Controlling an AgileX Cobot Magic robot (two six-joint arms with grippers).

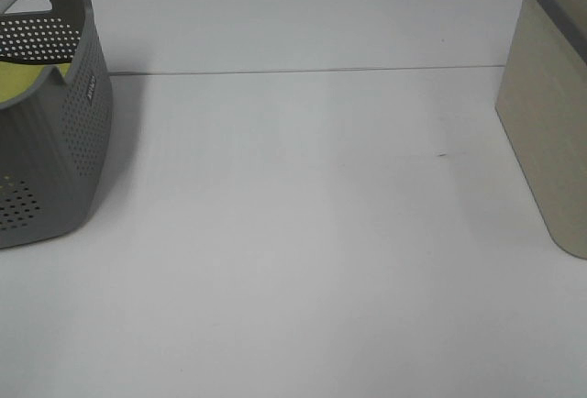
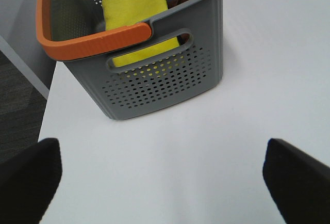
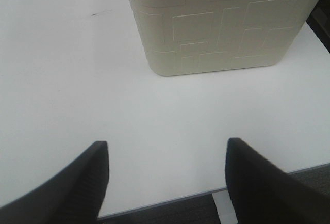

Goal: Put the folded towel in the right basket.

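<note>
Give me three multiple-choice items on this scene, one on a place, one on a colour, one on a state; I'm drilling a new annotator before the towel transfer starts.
1. Where is the yellow towel?
A. on the table
B. in the grey basket
C. in the beige basket

2. What colour is the grey basket's handle?
A. orange
B. blue
C. green

3. How is the left pincer?
A. shut on the towel
B. shut on nothing
C. open, holding nothing

Answers: 1 B, the left wrist view shows the towel folded inside the perforated grey walls. 2 A, an orange band runs along the rim. 3 C, its fingers stand wide apart over bare table.
</note>
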